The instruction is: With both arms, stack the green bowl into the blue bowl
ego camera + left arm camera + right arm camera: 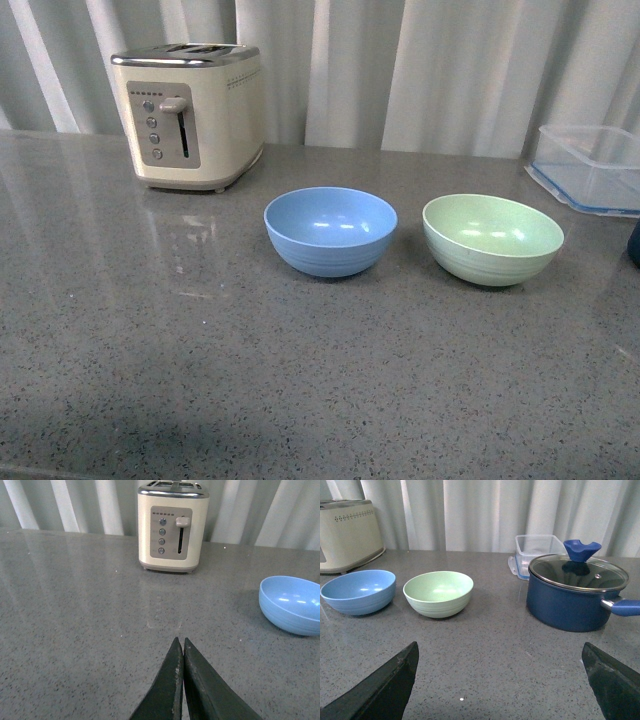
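With my right gripper (500,647) spread wide and left gripper (182,650) pressed together, I'd pinch the green bowl (490,262) at its rim, since it looks light, stiff, probably slick, then carry it to the blue bowl (330,255)

Bowl (330,231) beside bowl (492,239), toaster (190,115) behind left

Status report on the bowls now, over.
Left gripper shut, empty. Right gripper open, empty. Green bowl beside blue bowl, apart, unstacked. Nothing between them.

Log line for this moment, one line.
stack: not done | green bowl: on counter, beside blue bowl, apart | left hand: shut, empty | right hand: open, empty
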You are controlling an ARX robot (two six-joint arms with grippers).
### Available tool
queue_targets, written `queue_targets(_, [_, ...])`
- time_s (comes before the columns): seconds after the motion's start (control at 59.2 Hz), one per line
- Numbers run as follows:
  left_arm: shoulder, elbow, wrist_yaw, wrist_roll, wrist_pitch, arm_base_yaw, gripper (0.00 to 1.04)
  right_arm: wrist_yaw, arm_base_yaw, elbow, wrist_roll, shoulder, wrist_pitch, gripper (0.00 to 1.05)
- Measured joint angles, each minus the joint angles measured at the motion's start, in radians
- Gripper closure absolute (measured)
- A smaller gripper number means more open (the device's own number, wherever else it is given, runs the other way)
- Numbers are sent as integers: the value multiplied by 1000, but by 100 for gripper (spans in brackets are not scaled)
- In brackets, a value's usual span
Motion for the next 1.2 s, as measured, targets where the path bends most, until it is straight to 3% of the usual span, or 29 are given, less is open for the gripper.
queue_targets(0.169, [-104,-47,39,0,-55,56,101,0,0,0,0,0,0,10])
queue_targets(0.439, [-239,-126,43,1,-103,56,101,0,0,0,0,0,0,10])
queue_targets(1.199, [-655,-127,43,1,-493,56,101,0,0,0,0,0,0,10])
